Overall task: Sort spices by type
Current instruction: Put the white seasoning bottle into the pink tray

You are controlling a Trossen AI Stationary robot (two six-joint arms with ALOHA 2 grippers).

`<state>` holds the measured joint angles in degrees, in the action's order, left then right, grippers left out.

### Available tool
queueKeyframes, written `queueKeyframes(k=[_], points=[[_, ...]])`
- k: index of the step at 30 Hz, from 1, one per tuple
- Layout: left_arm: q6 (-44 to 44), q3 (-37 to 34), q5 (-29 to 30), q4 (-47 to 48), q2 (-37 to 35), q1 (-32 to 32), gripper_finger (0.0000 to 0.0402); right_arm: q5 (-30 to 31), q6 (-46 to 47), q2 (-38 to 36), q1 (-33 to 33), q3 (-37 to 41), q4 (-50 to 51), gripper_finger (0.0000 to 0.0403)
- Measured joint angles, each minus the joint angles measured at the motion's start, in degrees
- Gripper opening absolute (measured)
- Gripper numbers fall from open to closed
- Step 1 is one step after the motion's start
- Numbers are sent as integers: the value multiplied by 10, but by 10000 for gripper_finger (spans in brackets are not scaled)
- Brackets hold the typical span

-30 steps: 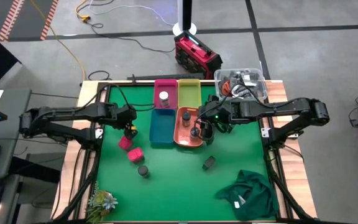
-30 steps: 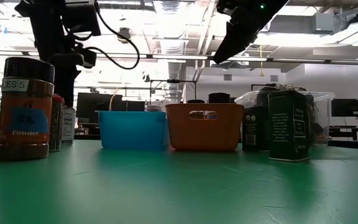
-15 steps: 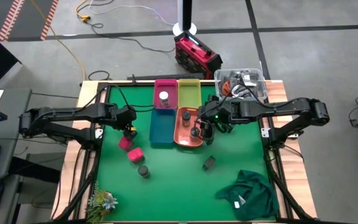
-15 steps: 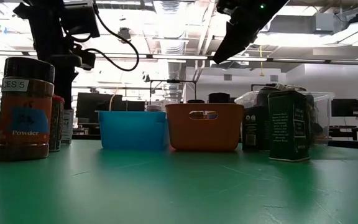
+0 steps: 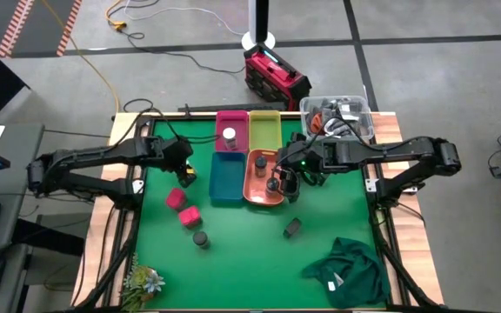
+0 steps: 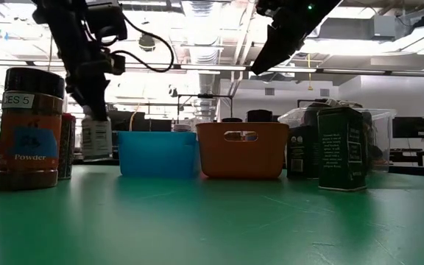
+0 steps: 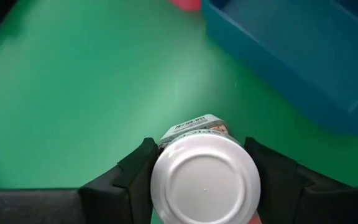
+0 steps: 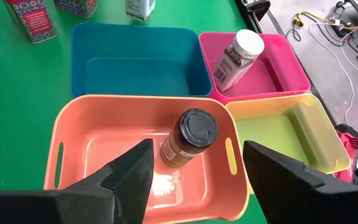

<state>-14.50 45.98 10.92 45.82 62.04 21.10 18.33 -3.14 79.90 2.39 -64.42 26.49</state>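
My left gripper (image 5: 183, 174) is shut on a white-capped jar (image 6: 96, 137), just left of the blue bin (image 5: 228, 178). My right gripper (image 5: 289, 179) hangs open above the orange bin (image 5: 255, 193), where a dark round jar (image 8: 188, 137) stands upright on the bin's floor. Another white-capped jar (image 8: 238, 59) leans in the pink bin (image 5: 230, 119). Two pink-red blocks (image 5: 175, 199) (image 5: 190, 216), a dark round jar (image 5: 200, 239) and a dark tin (image 5: 292, 228) stand on the green mat. My left gripper holds the white-capped jar by its top end, just below the white cap (image 7: 205, 180). The jar is pinched between the two fingers (image 7: 135, 174), which come from above, pointing down. It hangs upright below them, lifted clear of the mat.
The yellow-green bin (image 5: 264, 130) sits beside the pink one at the far edge. A clear box of cables (image 5: 337, 117) stands at the far right corner. A green cloth (image 5: 350, 269) lies near right and a small plant (image 5: 142, 280) near left. Bare mat lies in the middle.
My left gripper has risen with the white-capped jar and moved a little toward the far edge and the blue bin. The jar, which stood low by the mat, now hangs clear of it. The right arm has kept still.
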Motion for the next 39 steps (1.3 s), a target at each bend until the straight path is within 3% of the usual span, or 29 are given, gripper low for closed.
queueKeyframes(k=[13, 18, 25, 31, 39], points=[[109, 6, -2, -197, 0, 94, 199, 0, -2, 0, 0, 0, 0, 276], [138, 36, 9, -214, 0, 123, 199, 0, -2, 0, 0, 0, 0, 276], [180, 56, 4, -354, 10, 138, 199, 0, -4, 0, 0, 0, -4, 276], [182, 90, -36, -404, 88, 154, 199, 0, -3, 0, 0, 0, -4, 276], [212, 234, -61, -330, 249, 180, 199, 0, -3, 0, -1, 0, -3, 276]])
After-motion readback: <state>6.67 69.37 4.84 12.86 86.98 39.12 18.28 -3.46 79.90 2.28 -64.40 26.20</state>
